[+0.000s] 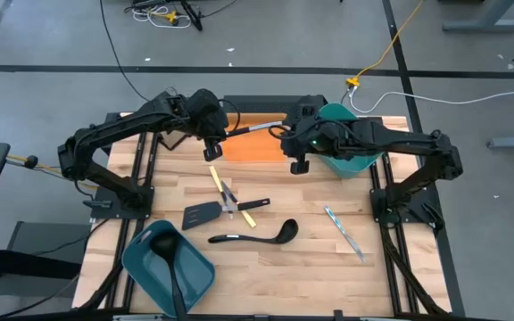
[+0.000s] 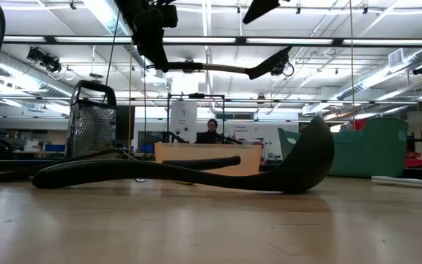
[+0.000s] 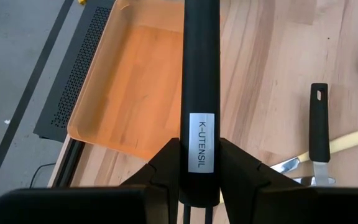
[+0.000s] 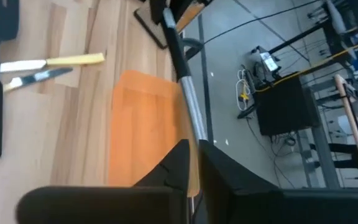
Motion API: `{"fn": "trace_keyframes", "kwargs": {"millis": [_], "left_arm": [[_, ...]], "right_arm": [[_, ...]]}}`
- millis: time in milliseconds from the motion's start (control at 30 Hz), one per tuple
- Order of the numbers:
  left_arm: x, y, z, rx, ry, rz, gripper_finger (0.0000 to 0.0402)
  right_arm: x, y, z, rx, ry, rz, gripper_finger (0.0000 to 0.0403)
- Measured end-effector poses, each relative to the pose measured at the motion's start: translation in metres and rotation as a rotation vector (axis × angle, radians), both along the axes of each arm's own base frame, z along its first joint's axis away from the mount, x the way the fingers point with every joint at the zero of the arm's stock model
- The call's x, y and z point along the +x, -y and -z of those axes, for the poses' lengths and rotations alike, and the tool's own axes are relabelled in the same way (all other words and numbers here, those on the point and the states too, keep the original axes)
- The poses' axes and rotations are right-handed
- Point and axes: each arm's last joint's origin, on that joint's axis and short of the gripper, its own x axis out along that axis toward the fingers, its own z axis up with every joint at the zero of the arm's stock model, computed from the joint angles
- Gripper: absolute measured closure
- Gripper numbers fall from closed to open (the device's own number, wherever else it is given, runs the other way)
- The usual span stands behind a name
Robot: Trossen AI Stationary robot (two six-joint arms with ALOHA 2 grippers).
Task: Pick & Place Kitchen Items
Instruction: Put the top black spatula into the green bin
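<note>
A utensil with a black handle, silver shaft (image 1: 259, 127) and black head (image 2: 269, 64) hangs level above the orange tray (image 1: 252, 147) at the table's far middle. My left gripper (image 1: 214, 143) is shut on its handle. My right gripper (image 1: 288, 134) stands at its shaft end, fingers close together above the shaft. On the table lie a black slotted spatula (image 1: 202, 214), a black ladle (image 1: 255, 235), yellow-handled knives (image 1: 232, 198) and slim silver cutlery (image 1: 344, 232). A second ladle (image 1: 169, 259) lies in the near-left teal bin. My left gripper pinches the black handle (image 3: 199, 134) between its two fingers, at the labelled free end. The fingers come down at a slant from the table's left onto the handle. The utensil is lifted clear, about level. My right gripper is above the silver shaft (image 4: 192, 127), not holding it, near the head end, coming from the table's right along the shaft.
A teal bin (image 1: 353, 152) stands at the far right under my right arm, and another (image 1: 150, 267) at the near left corner. A metal grater (image 2: 90, 121) shows at the left in the low view. Bare wood lies at the near right.
</note>
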Motion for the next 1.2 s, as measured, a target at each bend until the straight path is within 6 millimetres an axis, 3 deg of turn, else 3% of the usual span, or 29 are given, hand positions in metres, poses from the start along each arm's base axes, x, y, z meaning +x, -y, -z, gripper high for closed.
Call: {"fn": "trace_keyframes", "kwargs": {"millis": [367,700,1000,1200], "left_arm": [[0.000,0.000,0.000,-0.011,0.005,-0.010,0.0315],[0.000,0.000,0.000,-0.023,0.011,-0.015,0.0315],[0.000,0.001,0.000,-0.032,0.015,-0.015,0.0315],[0.000,0.001,0.000,-0.033,0.013,-0.016,0.0315]], "right_arm": [[0.015,0.008,0.030,-0.052,0.025,-0.066,0.0236],[0.019,0.013,0.032,-0.087,0.039,-0.016,0.0155],[0.029,0.020,0.039,-0.126,0.006,-0.034,0.0127],[0.042,0.031,0.056,-0.199,-0.070,-0.008,0.0126]]}}
